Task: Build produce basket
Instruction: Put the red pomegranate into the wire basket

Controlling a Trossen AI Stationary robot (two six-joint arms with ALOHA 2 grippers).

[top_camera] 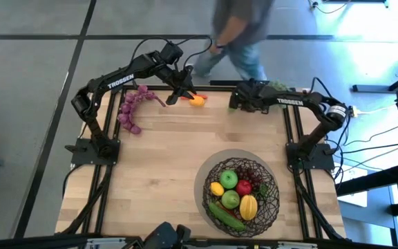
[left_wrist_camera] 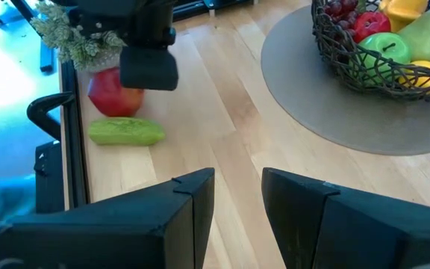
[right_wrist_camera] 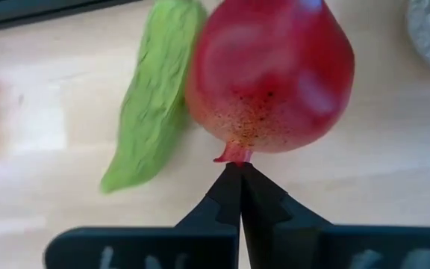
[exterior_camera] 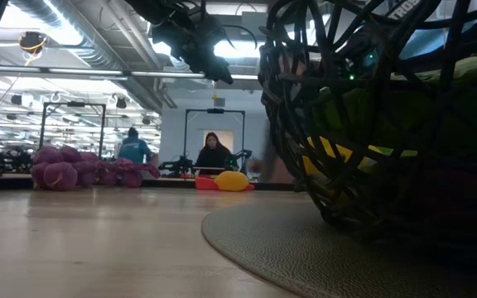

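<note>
basket: round dark woven-wire basket [top_camera: 242, 192] on a grey mat [top_camera: 206, 181], near-right part of the wooden surface [top_camera: 171, 159]; already holds green apples, red apple, lemons, cucumber, grapes.
loose produce: purple grapes [top_camera: 131, 108] far-left; orange-yellow piece [top_camera: 197, 100] at far edge; red round fruit [right_wrist_camera: 271, 71] and green vegetable [right_wrist_camera: 155, 93] side by side at far-right edge.
right end effector [right_wrist_camera: 239, 183]: fingers pressed fully together, holding the small stem nub of the red round fruit.
left end effector [left_wrist_camera: 237, 198]: partly open, a gap between the fingers, nothing in it; up over the far-left, near the orange-yellow piece.
step (judgement): right arm moving the red round fruit.
risk 1: closed tips could shove the fruit, round so it rolls off the far edge.
risk 2: pinching only the stem nub, likely slips mid-carry.
risk 3: green vegetable alongside may get dragged or caught.
risk 4: person [top_camera: 237, 31] walking behind the far edge, close to the arms.
</note>
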